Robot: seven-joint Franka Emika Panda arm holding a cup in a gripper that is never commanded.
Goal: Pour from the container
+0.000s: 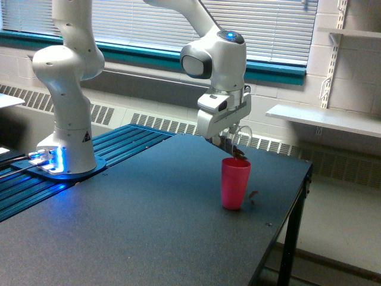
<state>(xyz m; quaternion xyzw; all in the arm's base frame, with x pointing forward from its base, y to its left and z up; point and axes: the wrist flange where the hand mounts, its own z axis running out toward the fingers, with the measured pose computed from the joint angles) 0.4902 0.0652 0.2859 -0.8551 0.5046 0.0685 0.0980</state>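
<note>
Container: small clear round cup, see-through, tipped steeply over with its mouth turned down toward the exterior view's right. Held aloft in the air just above the rim of a pink cup. Small brown pieces show at its lowered lip.

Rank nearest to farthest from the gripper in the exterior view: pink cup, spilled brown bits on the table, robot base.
1. pink cup, directly below the gripper, which holds the tilted clear container.
2. spilled brown bits, on the table beside the cup's foot, exterior view's right.
3. robot base, far over at the exterior view's left.
</note>
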